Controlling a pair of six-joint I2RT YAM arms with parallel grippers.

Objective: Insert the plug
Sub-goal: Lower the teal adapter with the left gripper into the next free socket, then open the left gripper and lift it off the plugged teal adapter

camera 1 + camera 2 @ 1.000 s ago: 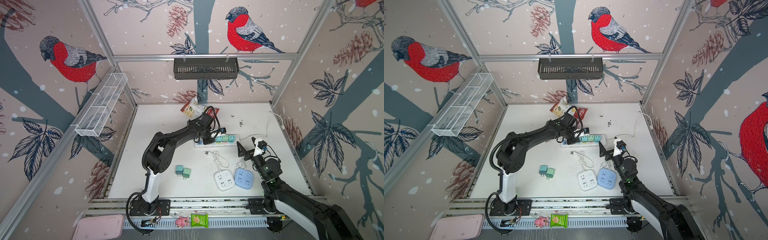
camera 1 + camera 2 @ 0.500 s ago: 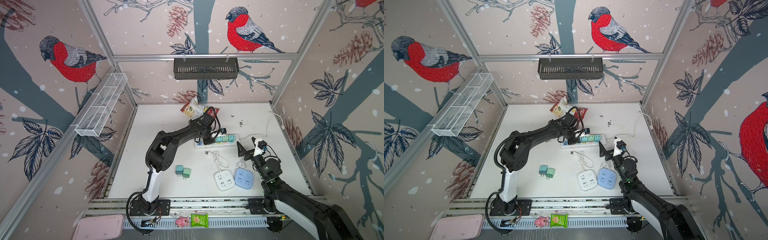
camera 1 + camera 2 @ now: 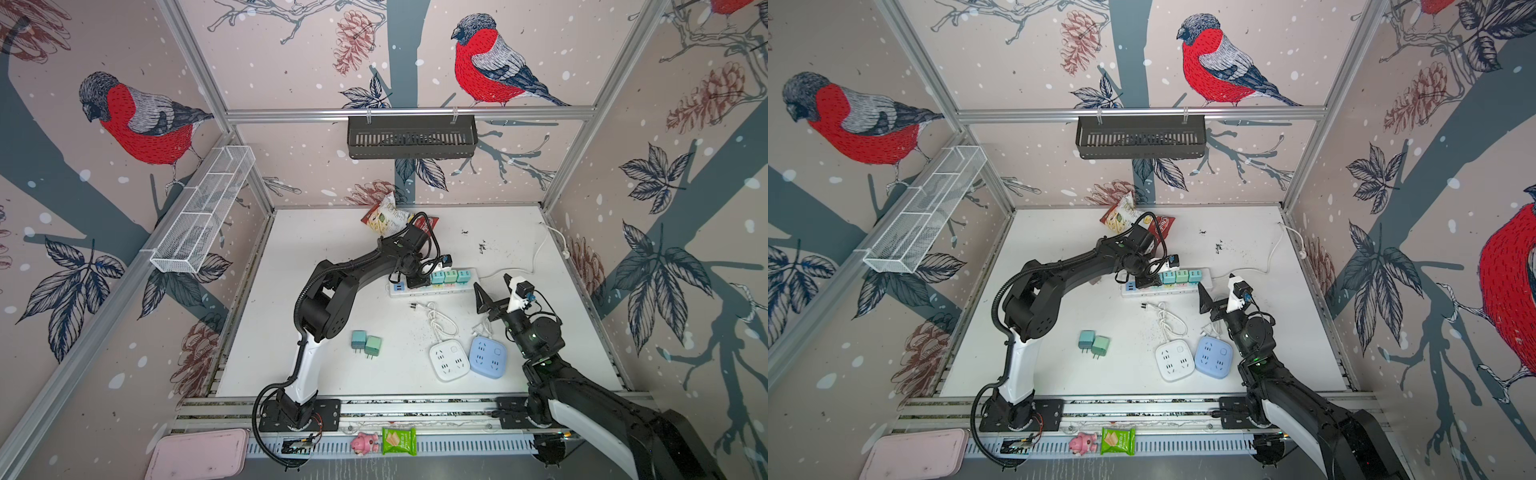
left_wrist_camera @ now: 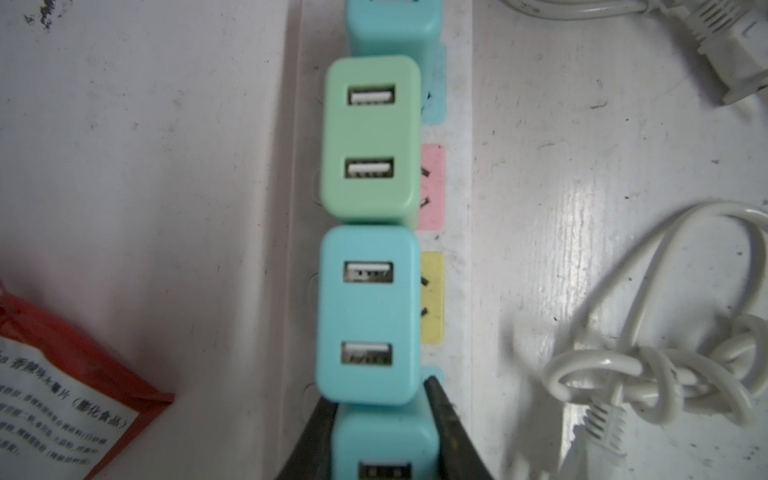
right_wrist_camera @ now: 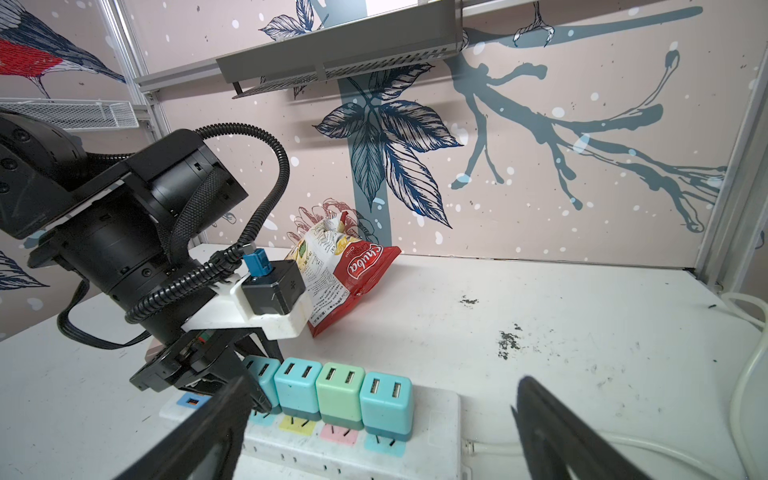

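Left gripper [image 4: 381, 409] is closed on a blue charger plug [image 4: 384, 446], its black jaws pressed against the plug's two sides. In a top view it reaches down onto the left end of the row of plugs on the power strip [image 3: 432, 290]. Right gripper [image 3: 493, 289] has its jaws spread wide with nothing between them. It hangs raised off the table, just beside the strip's right end.

A white table [image 3: 324, 257], scuffed and speckled, carries everything. The power strip lies across its middle, and its white cord [image 3: 539, 249] runs off toward the right wall. Behind the strip a red-and-white chip bag [image 3: 388, 218] sits near the back wall. In front of the strip a white cube socket [image 3: 449, 360] and a blue cube socket [image 3: 487, 356] sit side by side, with a coiled white cable [image 3: 440, 320] between them and the strip. Farther left, a loose teal charger [image 3: 358, 338] and a loose green charger [image 3: 373, 345] lie touching each other.

On the strip, four plugs stand upright in one line, each touching the next. The held plug is at the end by the USB port [image 5: 191, 402]. Next come a blue neighbour [image 5: 297, 384], a green plug [image 5: 338, 384] and an end blue plug [image 5: 384, 392]. Whether the held plug's pins are fully seated is hidden.
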